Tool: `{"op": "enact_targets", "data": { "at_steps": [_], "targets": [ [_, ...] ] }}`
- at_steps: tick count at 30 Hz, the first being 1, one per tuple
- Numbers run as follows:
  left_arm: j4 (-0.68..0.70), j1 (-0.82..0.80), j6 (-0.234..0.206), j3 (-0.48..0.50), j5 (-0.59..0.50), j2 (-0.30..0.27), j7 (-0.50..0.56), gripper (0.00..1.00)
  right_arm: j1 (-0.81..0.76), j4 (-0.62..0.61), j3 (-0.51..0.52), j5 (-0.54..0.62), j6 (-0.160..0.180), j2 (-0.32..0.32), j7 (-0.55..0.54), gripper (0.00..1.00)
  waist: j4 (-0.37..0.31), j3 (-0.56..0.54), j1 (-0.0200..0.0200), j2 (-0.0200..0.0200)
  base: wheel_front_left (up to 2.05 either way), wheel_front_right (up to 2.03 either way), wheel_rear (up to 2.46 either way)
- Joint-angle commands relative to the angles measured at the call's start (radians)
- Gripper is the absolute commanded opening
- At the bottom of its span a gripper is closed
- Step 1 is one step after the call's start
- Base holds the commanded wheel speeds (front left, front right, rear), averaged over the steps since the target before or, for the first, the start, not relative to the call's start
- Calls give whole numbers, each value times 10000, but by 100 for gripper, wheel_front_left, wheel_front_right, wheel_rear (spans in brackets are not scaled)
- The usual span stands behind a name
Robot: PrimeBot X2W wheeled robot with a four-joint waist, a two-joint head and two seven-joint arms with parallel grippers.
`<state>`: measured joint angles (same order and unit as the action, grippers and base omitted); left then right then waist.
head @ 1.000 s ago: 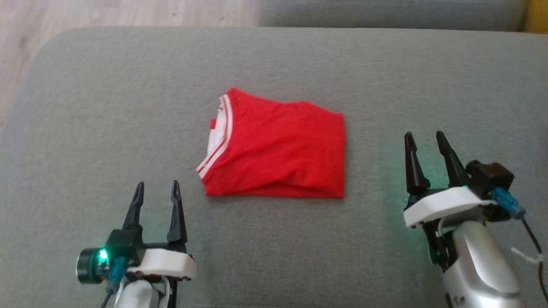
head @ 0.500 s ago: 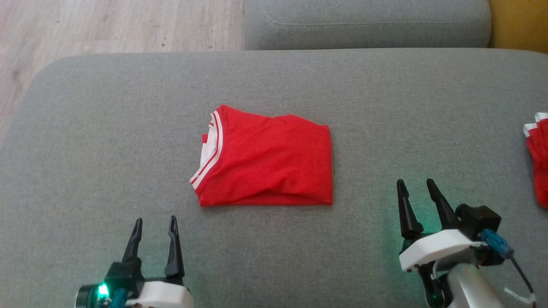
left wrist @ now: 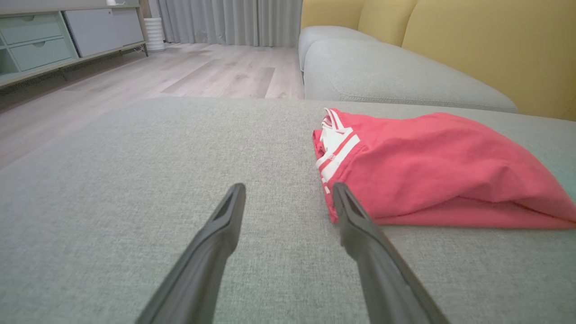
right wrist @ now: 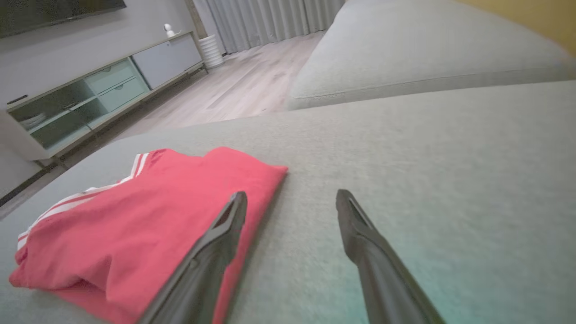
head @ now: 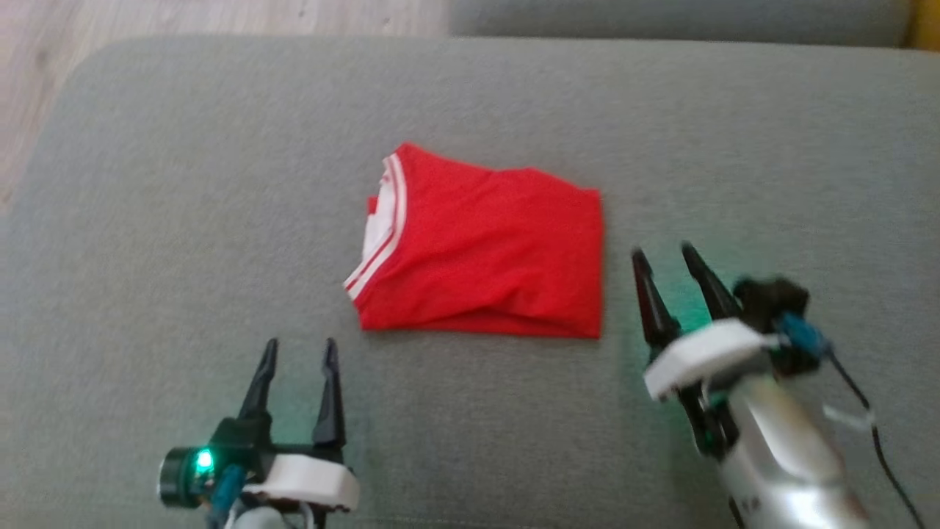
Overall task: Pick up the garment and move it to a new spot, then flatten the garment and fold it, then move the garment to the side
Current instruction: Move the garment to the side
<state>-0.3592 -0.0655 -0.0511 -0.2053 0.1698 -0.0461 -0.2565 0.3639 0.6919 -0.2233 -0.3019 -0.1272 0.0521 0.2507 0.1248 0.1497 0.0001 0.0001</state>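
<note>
The garment (head: 485,246) is a red shirt with white trim, folded into a rough rectangle on the grey cushion (head: 183,184). My left gripper (head: 299,349) stands open near the garment's front left corner, just short of it, nothing between its fingers. My right gripper (head: 664,252) is open just off the garment's right edge. In the left wrist view the garment (left wrist: 432,166) lies ahead and to the right of the open left gripper (left wrist: 288,193). From the right wrist, the garment (right wrist: 148,216) lies left of the open right gripper (right wrist: 290,195), whose left finger (right wrist: 211,252) overlaps its edge.
Wooden floor (head: 220,15) lies beyond the cushion's far left corner. A second grey cushion (left wrist: 382,72) and a yellow backrest (left wrist: 486,40) stand behind. A low cabinet (right wrist: 90,94) stands by the wall.
The camera has shifted, so the whole picture sits differently. My right gripper has come in to the garment's right edge. The left one now stands nearer the garment's front corner.
</note>
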Motion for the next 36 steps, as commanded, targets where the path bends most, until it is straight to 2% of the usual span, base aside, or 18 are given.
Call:
{"op": "enact_targets", "data": {
  "at_steps": [1,8,9,10,11,15,18,30,36],
  "targets": [
    [206,-461,33,98,79,-41,-53,100,677,95,-457,-86,-35,-18,110,100,456,415,-1,-1,0,0,0],
    [134,-689,-49,-273,263,-41,-53,100,1658,2294,-1101,-806,-35,-18,-310,100,1152,734,-1,-1,0,0,0],
    [144,-676,-65,-242,262,-41,-53,100,1674,2492,-1264,-871,-35,-18,-343,80,1160,737,-1,-1,0,0,0],
    [155,-657,-81,-202,259,-41,-53,100,1659,2605,-1412,-1004,-35,-18,-322,10,1140,730,-1,-1,0,0,0],
    [166,-627,-99,-147,253,-41,-53,100,1641,2682,-1567,-1117,-35,-18,-285,0,1085,717,-1,-1,0,0,0],
    [160,-600,-92,11,227,-41,-53,100,1636,2713,-1810,-1390,-35,-18,-68,0,762,640,-1,-1,0,0,0],
    [188,-645,-3,78,179,-41,-53,100,1672,2571,-1746,-1547,-35,-18,72,0,190,520,-1,-1,0,0,0],
    [84,-1000,281,37,19,-41,-53,100,975,1321,-1037,-1458,-35,-18,108,0,-3637,318,-1,-1,0,0,0],
    [-50,-1095,390,49,-116,-41,-53,100,641,850,-1217,-1546,-35,-18,109,0,-5034,454,-1,-1,0,0,0]
  ]
}}
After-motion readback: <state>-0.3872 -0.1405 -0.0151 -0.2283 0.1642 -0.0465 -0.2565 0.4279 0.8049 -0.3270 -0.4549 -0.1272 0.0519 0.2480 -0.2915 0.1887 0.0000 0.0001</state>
